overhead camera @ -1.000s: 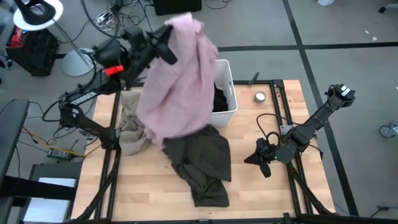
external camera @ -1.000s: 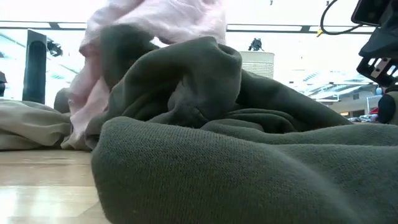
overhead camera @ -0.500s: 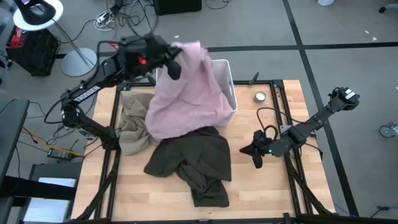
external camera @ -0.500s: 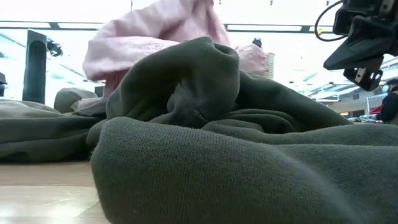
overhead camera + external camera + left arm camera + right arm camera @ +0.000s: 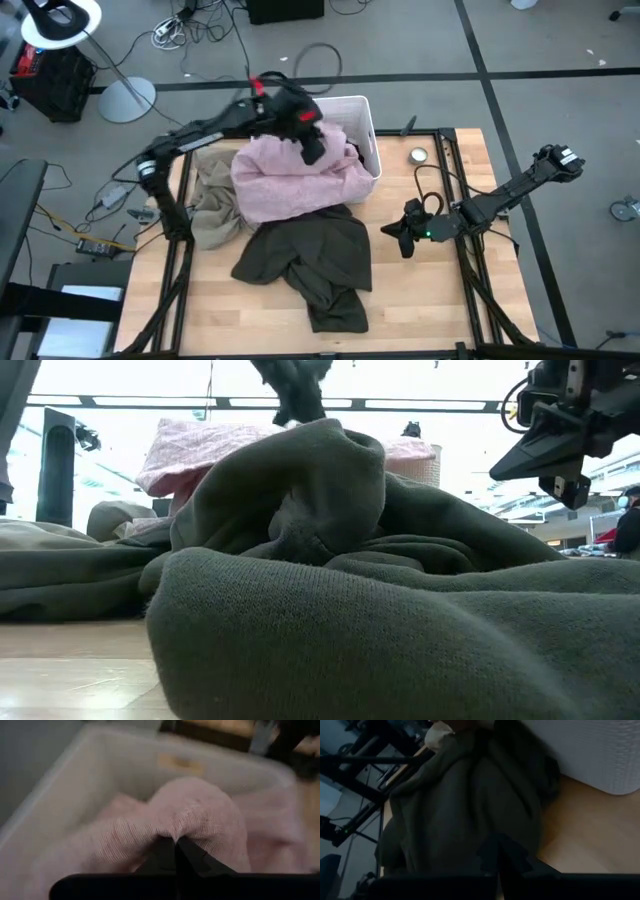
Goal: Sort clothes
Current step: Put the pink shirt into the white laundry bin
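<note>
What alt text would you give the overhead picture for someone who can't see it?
The left gripper holds a pale pink garment draped over a white bin; an olive garment and a beige garment lie on the table, the right gripper alongside.

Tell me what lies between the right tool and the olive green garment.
Nothing visible. The right tool hangs beside the olive green garment with only bare table between them. The left tool pinches the pink garment at the white bin.

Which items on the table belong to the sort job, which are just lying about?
Job: pink garment, pinched by left gripper; olive garment; beige garment; black garment in white bin.
Clutter: small round tin; right gripper waits nearby.
</note>
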You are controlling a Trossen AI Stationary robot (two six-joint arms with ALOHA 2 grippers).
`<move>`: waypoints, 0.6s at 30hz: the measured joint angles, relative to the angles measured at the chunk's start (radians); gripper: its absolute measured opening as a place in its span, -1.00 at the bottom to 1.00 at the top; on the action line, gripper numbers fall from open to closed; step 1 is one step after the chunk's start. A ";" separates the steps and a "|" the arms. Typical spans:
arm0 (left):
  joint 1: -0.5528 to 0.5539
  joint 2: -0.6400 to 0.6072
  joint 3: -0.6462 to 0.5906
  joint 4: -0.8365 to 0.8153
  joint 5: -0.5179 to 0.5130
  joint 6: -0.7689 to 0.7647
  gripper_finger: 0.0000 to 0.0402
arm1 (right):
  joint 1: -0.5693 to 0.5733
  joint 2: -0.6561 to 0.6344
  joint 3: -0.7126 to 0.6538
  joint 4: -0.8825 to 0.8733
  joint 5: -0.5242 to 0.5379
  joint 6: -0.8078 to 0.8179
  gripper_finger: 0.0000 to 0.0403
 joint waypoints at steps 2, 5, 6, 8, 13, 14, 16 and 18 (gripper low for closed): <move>0.011 0.055 0.000 -0.020 -0.001 0.007 -1.00 | -0.008 0.000 0.000 0.008 0.000 0.000 -0.99; 0.026 0.141 0.000 -0.042 -0.003 0.010 -1.00 | -0.018 0.000 0.000 0.021 0.000 0.009 -0.99; 0.030 0.172 0.000 -0.048 -0.003 0.014 -1.00 | -0.021 0.000 0.000 0.021 0.000 0.016 -0.99; 0.037 0.230 0.000 -0.056 -0.003 0.028 -1.00 | -0.027 0.000 0.000 0.022 0.000 0.033 -0.99; 0.048 0.350 0.001 -0.056 0.006 0.030 -0.96 | -0.033 0.000 0.000 0.039 0.000 0.055 -0.99; 0.048 0.369 0.002 -0.055 0.012 0.030 -0.96 | -0.033 0.000 0.000 0.042 0.000 0.059 -0.99; 0.048 0.398 0.002 -0.051 0.021 0.030 -0.95 | -0.033 0.000 0.000 0.048 0.000 0.069 -0.99; 0.047 0.414 0.003 -0.047 0.022 0.028 -0.95 | -0.033 0.000 0.000 0.054 0.000 0.080 -0.99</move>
